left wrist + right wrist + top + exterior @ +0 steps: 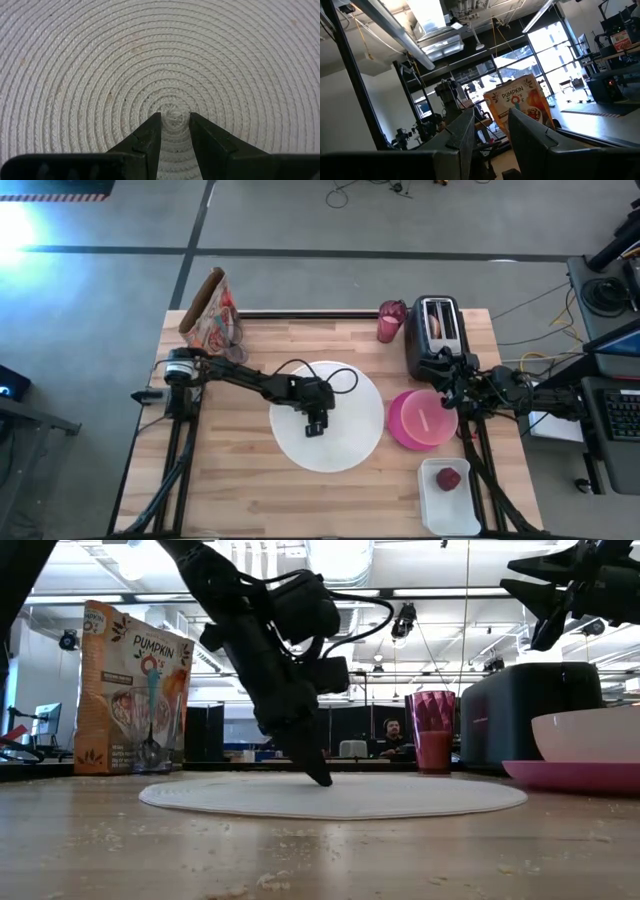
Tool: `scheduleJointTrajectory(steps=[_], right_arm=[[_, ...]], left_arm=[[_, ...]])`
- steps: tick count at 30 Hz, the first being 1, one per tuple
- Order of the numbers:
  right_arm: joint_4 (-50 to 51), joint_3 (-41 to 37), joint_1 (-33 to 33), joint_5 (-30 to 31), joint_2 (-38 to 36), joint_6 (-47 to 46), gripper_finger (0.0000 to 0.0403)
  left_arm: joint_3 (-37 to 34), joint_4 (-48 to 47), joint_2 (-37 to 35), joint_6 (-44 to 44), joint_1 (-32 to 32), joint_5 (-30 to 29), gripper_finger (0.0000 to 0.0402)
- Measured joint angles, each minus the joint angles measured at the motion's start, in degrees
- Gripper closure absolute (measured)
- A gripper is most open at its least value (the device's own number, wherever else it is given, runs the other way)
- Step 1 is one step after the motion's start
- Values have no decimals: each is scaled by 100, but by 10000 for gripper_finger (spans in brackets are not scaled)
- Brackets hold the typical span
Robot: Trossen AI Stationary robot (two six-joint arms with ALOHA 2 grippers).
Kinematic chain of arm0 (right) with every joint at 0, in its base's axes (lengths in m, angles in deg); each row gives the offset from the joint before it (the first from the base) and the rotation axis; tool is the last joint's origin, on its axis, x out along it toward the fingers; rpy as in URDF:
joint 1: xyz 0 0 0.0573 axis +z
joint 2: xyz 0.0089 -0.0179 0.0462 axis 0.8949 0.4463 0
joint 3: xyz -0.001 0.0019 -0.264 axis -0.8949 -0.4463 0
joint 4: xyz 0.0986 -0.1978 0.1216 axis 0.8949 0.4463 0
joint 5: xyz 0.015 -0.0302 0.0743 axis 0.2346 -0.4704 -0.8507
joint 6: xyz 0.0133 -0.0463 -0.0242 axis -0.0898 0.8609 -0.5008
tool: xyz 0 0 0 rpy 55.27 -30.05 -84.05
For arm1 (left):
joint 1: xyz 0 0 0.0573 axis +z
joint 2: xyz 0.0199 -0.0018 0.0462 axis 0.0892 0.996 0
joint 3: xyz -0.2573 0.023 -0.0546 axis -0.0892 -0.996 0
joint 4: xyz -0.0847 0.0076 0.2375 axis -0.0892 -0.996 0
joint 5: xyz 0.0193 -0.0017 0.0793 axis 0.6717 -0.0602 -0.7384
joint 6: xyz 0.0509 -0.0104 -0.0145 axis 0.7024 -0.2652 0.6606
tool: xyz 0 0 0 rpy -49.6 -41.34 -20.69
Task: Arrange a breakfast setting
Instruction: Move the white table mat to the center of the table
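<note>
The big round white placemat point(350, 442) lies flat on the middle of the wooden table. My left gripper point(316, 427) stands over its centre, slanting down, its fingers a narrow gap apart with nothing between them point(174, 122). The peach bowl point(432, 418) sits in the magenta plate point(400, 432), which rests on the table right of the mat. The pink cup point(390, 322) stands at the far edge beside the toaster. A bagel point(436, 323) sticks out of a toaster slot. The red fruit point(447, 477) lies in a white tray. My right gripper point(491, 111) is open and raised at the right. My left gripper sets its fingertips point(323, 778) on the placemat's centre coil point(174, 111), coming from above and slanting toward the near edge. The two tips stand apart on the weave and pinch nothing. The mat lies flat on the table.
The black toaster point(437, 345) stands at the far right. A colourful cereal bag point(212, 315) stands upright at the far left corner. The white tray point(432, 505) sits at the near right. Bare wood shows left of the mat and along the near edge.
</note>
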Motion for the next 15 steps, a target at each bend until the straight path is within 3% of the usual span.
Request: scheduleJointTrajectory(steps=[15], right_arm=[[0,1,0,1,0,0,291]], left_arm=[[-78,-274,-441,-197,-66,39,313]])
